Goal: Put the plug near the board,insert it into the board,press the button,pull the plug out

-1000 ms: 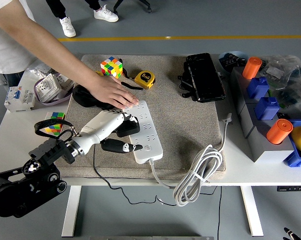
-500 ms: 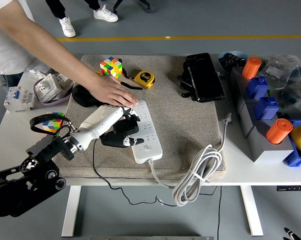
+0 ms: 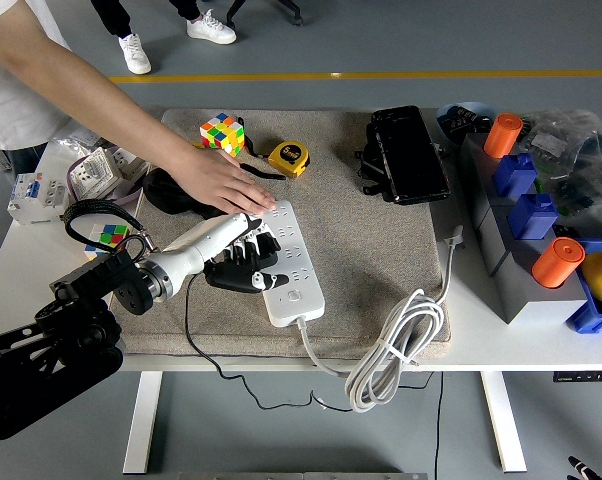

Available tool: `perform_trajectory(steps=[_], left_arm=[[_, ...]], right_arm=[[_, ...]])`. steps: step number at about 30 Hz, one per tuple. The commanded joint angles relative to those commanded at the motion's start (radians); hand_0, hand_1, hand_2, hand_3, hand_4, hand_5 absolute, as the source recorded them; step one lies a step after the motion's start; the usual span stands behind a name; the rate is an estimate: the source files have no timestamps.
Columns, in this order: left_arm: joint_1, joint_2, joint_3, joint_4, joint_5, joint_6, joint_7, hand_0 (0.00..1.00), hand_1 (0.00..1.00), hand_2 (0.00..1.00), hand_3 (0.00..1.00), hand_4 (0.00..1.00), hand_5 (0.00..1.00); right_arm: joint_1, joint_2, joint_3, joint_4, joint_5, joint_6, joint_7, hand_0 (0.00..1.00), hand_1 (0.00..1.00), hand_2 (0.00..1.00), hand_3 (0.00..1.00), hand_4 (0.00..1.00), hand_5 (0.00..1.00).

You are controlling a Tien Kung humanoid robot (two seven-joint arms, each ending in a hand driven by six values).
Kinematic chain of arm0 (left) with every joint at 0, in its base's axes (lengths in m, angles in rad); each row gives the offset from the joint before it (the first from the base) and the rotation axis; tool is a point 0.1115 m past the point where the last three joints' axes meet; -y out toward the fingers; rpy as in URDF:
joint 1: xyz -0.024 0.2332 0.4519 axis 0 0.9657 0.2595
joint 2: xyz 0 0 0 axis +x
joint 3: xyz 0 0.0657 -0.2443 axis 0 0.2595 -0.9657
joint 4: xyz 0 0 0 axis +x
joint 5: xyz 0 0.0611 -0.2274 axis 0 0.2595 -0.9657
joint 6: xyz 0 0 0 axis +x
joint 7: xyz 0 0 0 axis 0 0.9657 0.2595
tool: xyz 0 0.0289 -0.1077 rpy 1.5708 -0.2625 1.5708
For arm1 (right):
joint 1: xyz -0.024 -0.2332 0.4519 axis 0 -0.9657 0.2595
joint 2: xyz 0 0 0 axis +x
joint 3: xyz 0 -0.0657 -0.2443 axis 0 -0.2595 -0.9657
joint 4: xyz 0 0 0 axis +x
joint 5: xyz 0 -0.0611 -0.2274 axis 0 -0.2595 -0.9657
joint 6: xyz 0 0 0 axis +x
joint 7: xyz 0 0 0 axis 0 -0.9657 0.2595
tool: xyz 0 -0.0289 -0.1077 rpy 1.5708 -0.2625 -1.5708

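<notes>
The power strip looks like smooth white plastic, lying on a rough, matt beige cloth mat. The table is smooth white.

A mat is lying on the table, and the board is sitting on the mat's near middle part. The left hand is resting against the board's left side, with a person's hand lying on its far end. Behind them a cube and a tape measure are sitting side by side. A coiled cable is hanging over the near edge.
</notes>
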Motion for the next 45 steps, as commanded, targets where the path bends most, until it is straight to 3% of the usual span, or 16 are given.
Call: perform_trajectory(steps=[3, 4, 8, 9, 15, 16, 45], left_arm=[[-0.005, 0.003, 0.006, -0.009, -0.012, -0.072, 0.039, 0.097, 0.099, 0.210, 0.654, 0.677, 0.068], [-0.008, 0.005, 0.012, -0.009, -0.013, -0.098, 0.044, 0.081, 0.083, 0.173, 0.850, 0.578, 0.002], [-0.015, 0.010, 0.036, -0.011, -0.017, -0.133, 0.043, 0.081, 0.083, 0.173, 0.850, 0.578, 0.002], [-0.016, 0.010, 0.041, -0.011, -0.019, -0.135, 0.041, 0.066, 0.084, 0.163, 0.878, 0.675, 0.002], [-0.030, 0.001, 0.071, -0.008, -0.022, -0.133, 0.035, 0.066, 0.084, 0.163, 0.878, 0.675, 0.002], [-0.032, 0.000, 0.075, -0.007, -0.021, -0.133, 0.034, 0.062, 0.083, 0.159, 0.893, 0.715, 0.002], [-0.066, -0.021, 0.140, 0.048, -0.048, -0.156, 0.039, 0.061, 0.085, 0.160, 0.875, 0.702, 0.002]], right_arm=[[0.000, 0.000, 0.001, 0.001, -0.001, 0.000, 0.000, 0.646, 0.687, 0.689, 0.592, 0.868, 0.499], [0.000, -0.001, 0.001, 0.001, -0.002, 0.000, 0.000, 0.644, 0.687, 0.688, 0.593, 0.869, 0.498], [-0.003, -0.002, 0.001, 0.000, -0.002, 0.000, 0.000, 0.644, 0.687, 0.688, 0.593, 0.869, 0.498], [-0.004, -0.002, 0.001, 0.000, -0.002, 0.000, 0.000, 0.645, 0.686, 0.688, 0.592, 0.869, 0.498], [-0.003, -0.003, 0.003, 0.000, -0.003, 0.001, -0.001, 0.645, 0.686, 0.688, 0.592, 0.869, 0.498], [-0.003, -0.003, 0.003, 0.000, -0.003, 0.000, -0.001, 0.644, 0.686, 0.688, 0.592, 0.869, 0.497], [-0.004, -0.005, 0.002, 0.003, -0.001, 0.000, 0.000, 0.646, 0.686, 0.688, 0.595, 0.873, 0.498]])
